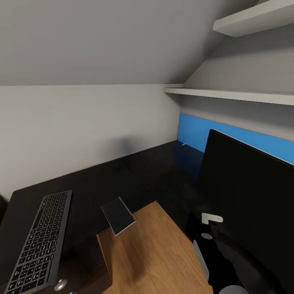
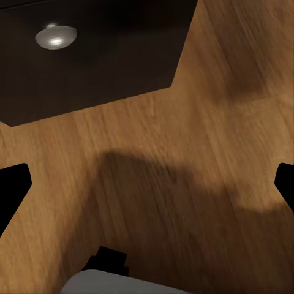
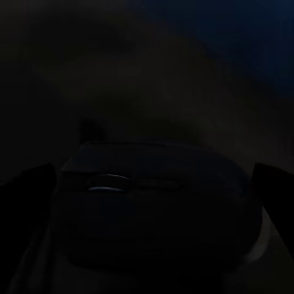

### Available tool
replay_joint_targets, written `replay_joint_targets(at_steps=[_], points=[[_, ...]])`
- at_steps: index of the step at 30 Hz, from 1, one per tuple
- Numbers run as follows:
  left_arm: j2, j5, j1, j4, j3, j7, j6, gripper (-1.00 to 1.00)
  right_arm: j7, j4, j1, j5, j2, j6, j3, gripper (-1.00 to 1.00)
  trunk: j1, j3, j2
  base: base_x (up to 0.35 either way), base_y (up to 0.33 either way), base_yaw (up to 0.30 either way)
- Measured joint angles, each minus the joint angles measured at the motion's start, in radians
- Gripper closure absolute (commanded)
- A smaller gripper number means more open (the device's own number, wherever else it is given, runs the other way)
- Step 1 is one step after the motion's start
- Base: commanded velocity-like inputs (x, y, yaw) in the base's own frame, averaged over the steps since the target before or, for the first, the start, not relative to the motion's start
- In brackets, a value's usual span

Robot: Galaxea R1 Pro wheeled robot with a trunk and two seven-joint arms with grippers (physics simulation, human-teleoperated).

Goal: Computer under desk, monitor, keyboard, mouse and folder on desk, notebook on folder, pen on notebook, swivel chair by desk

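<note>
Black desk (image 1: 106, 179) bearing keyboard (image 1: 41, 241), monitor (image 1: 249, 196).

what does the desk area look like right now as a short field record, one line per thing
desk: black L-shaped top, blue back panel
keyboard: long flat grey keyboard with black keys, on the desk's left part
monitor: wide black flat screen, on the desk at right
notebook: small thin grey book, at the desk's inner corner edge, overhanging the wood floor
drawer knob: round silver knob on dark drawer front
right wrist view: too dark to read
</note>
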Motion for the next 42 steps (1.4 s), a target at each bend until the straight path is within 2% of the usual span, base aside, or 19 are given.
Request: replay_joint_targets(at_steps=[18,26,34,42], points=[[0.0,0.0,0.0,0.0,0.0,0.0,0.0,-1.0,0.001,-0.002,0.0,-0.001,0.001,0.0,0.0,1.0,0.0,-0.001,0.0,0.0,0.0,0.031],[0.0,0.0,0.0,0.0,0.0,0.0,0.0,-1.0,-0.002,-0.004,-0.001,0.018,0.011,0.003,0.0,1.0,0.0,-0.008,0.0,0.0,0.0,0.141],[0.0,0.0,0.0,0.0,-0.001,0.0,0.0,-1.0,-0.001,-0.02,0.0,0.017,0.014,0.003,-0.001,1.0,0.0,-0.018,0.0,0.0,0.0,0.161],[0.002,0.001,0.0,0.0,0.0,0.0,-0.001,-1.0,-0.001,-0.023,0.0,0.016,0.014,0.003,-0.001,1.0,-0.001,-0.02,0.0,0.095,0.03,0.029]])
